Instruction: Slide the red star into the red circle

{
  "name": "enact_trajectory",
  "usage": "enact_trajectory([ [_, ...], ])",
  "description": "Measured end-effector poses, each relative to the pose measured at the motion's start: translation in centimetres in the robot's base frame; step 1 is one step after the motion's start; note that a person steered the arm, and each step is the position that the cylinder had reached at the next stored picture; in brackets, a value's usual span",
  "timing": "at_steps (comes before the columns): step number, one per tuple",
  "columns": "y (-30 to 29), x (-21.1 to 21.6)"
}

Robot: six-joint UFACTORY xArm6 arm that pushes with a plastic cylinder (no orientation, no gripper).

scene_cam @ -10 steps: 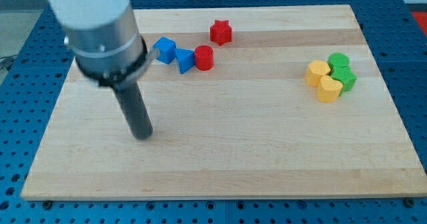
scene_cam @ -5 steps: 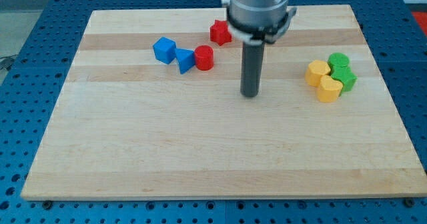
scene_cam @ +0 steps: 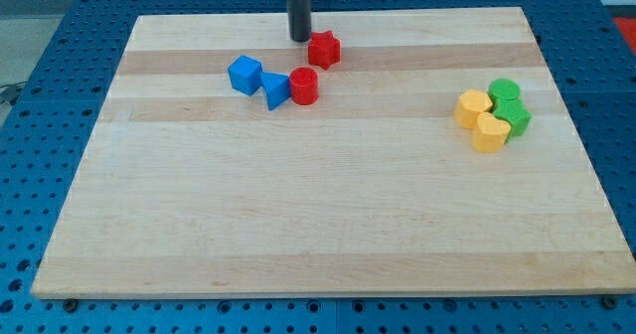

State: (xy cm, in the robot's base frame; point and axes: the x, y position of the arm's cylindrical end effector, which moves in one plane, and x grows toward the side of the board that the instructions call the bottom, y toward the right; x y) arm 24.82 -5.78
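— One relation matters most: where is my tip [scene_cam: 299, 40] placed with respect to the red star [scene_cam: 323, 50]?

— It is seen at the upper middle of the frame, just beside the star on the view's left and slightly toward the view's top. Whether contact has been made cannot be told; the gap, if any, is very small.

— And where is the target found?

— The red circle [scene_cam: 304, 86], a short red cylinder, is set below the star, toward the view's bottom and a little to the left, near but apart from it. It is touched on its left by a blue triangular block [scene_cam: 276, 91], with a blue cube [scene_cam: 244, 75] further left.

— What is judged of the coming push?

— A push toward the view's bottom-left is called for, so the tip would be better placed at the star's top-right side. From its present spot, the star would likely be driven rightward, away from the circle.

— Are fingers to be reported?

— None are carried; only a bare rod is fitted, and nothing is held.

— Anything else on the worktop [scene_cam: 318, 225]?

— Yellow blocks [scene_cam: 481, 121] and green blocks [scene_cam: 510, 103] are clustered well apart at the right.
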Motion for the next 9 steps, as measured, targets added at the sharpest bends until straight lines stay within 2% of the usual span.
enact_trajectory([
  [1,-2.0,1.6],
  [2,-0.3,-1.4],
  [3,5.5,-3.2],
  [5,8.5,-2.7],
  [6,7.9,-2.3],
  [8,2.5,5.0],
  [9,1.6,7.0],
])
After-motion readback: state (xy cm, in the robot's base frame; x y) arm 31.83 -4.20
